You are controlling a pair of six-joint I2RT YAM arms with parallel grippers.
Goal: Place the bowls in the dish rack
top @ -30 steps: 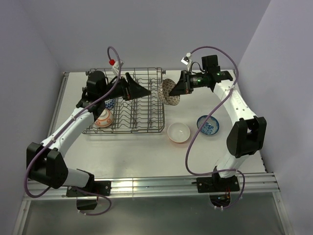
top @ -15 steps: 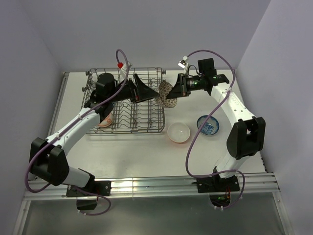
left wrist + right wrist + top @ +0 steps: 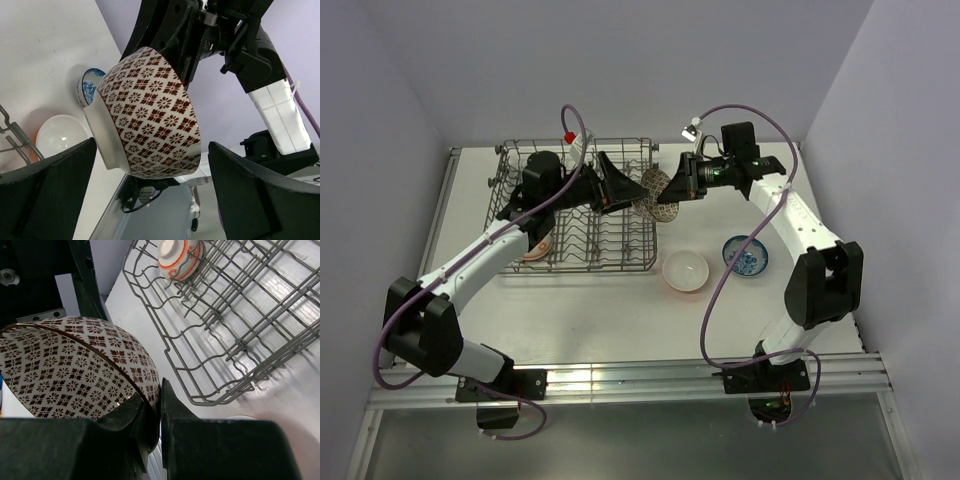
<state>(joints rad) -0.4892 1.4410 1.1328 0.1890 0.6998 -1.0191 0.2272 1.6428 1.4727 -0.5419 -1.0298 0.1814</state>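
White table (image 3: 590, 320) sits between pale lilac walls (image 3: 650, 60)

Red-brown patterned bowl (image 3: 150, 115) fills the centre, tilted on its side, white base toward lower left. Right gripper (image 3: 186, 70), black, pinches its rim from the top. Left gripper (image 3: 152, 165) fingers (image 3: 45, 190) are spread wide at both lower corners, with the bowl between them, untouched. Behind on the white table (image 3: 45, 45) is a blue-white patterned bowl (image 3: 89, 85), and just below it a white bowl (image 3: 57, 135), orange outside. Rack wires (image 3: 12, 137) at left edge.
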